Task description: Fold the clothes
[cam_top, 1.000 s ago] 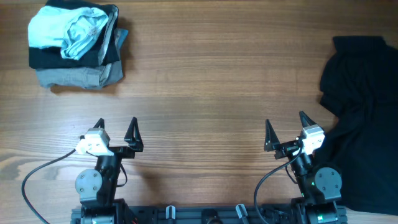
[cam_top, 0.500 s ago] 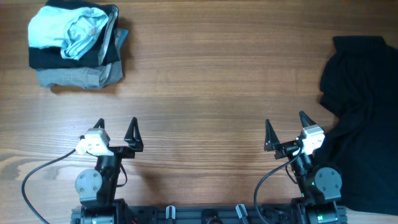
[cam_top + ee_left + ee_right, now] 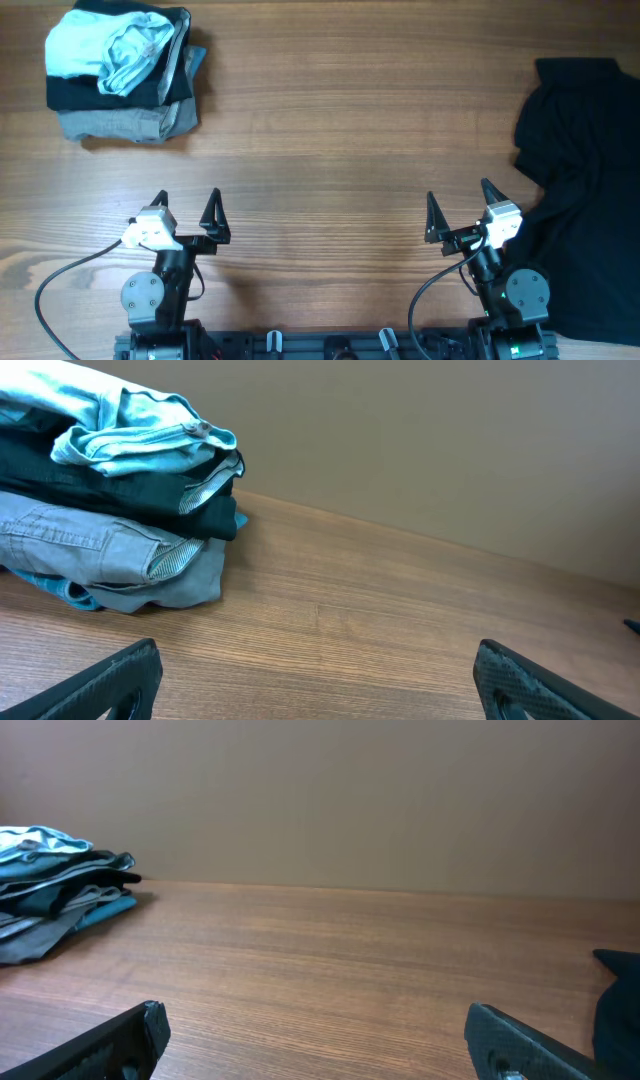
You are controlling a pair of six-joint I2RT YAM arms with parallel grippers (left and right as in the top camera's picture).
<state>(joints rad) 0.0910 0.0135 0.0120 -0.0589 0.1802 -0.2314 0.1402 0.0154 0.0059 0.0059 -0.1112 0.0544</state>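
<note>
Both grippers are spread wide and hold nothing: the left gripper (image 3: 187, 198) and the right gripper (image 3: 458, 192) hover near the front of the table (image 3: 330, 150). The black shirt (image 3: 590, 200) lies crumpled along the right edge, just beside the right gripper. A stack of folded clothes (image 3: 120, 75) sits at the far left corner.

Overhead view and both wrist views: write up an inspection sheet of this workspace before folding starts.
Surface: wooden table, light brown grain.
Job's things: black shirt, crumpled and unfolded at the right edge, partly out of frame.
Clutter: stack of folded garments at the far left corner, pale blue on top, grey at the bottom.
Grippers: left gripper and right gripper both open, holding nothing.
Cables: left arm's cable loops on the table; right arm's cable curves by its base.
Surroundings: plain beige wall behind the table.
</note>
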